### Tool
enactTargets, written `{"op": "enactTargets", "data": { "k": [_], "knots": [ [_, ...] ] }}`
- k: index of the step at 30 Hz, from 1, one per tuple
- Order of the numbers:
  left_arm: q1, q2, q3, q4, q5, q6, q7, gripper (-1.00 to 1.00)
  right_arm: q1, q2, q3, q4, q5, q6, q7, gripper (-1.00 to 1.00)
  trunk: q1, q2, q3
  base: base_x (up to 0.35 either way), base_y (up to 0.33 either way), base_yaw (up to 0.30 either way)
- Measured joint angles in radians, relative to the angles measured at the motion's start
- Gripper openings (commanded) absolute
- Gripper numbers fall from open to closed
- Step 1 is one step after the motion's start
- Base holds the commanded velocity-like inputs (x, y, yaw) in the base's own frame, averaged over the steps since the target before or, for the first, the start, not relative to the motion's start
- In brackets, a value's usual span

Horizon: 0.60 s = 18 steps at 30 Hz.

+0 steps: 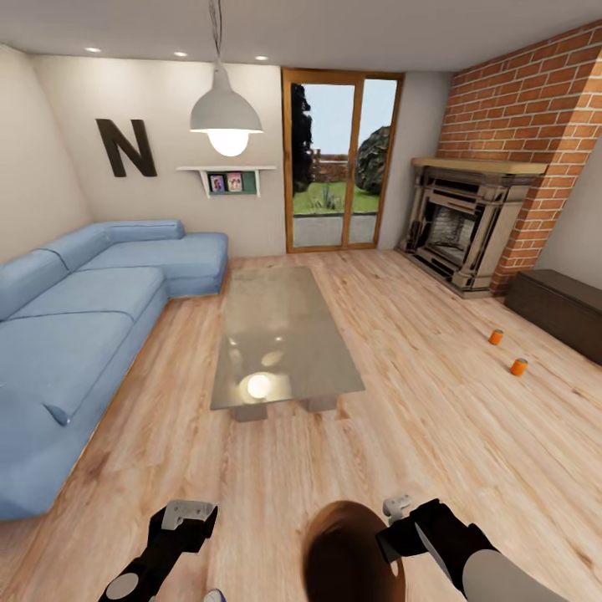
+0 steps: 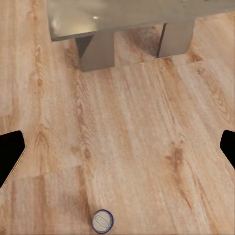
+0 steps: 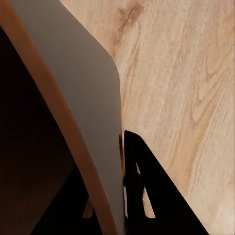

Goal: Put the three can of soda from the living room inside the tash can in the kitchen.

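Observation:
Two orange soda cans stand on the wood floor at the right, near a dark low cabinet. Close to my base the dark blue can stands upright on the floor, and its top just shows at the head view's lower edge. My left gripper hangs open above the floor, short of the blue can, fingers wide apart. The trash can is coppery-brown inside and pale grey outside. My right gripper is shut on its rim, one finger against the outer wall.
A grey low table stands ahead in the middle of the room, its legs near my left gripper. A blue corner sofa lines the left side. A brick fireplace and the dark cabinet are at the right.

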Motion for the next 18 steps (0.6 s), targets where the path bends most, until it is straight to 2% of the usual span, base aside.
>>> {"op": "enactTargets", "data": {
  "k": [5,14,16,18],
  "knots": [
    [0.0,0.0,0.0,0.0,0.0,-0.002,0.0,1.0,0.0,0.0,-0.002,-0.001,0.001,-0.001,0.0,-1.0,0.0,0.0,0.0,0.232,0.124,0.0],
    [-0.001,-0.002,0.001,0.014,-0.003,0.017,0.006,1.0,-0.001,-0.008,-0.016,-0.015,-0.006,0.0,0.005,-1.0,0.0,0.0,0.0,0.275,0.014,0.0],
    [-0.007,-0.007,0.003,0.081,-0.005,0.051,0.022,1.0,-0.002,-0.012,-0.021,-0.02,-0.006,0.01,0.006,-1.0,0.0,0.0,0.0,0.293,0.001,0.0],
    [-0.023,-0.009,0.004,0.154,-0.003,0.076,0.066,1.0,-0.006,-0.013,-0.035,-0.024,-0.013,0.045,0.007,-1.0,0.0,0.0,0.0,0.232,0.001,0.0]
  ]
}}
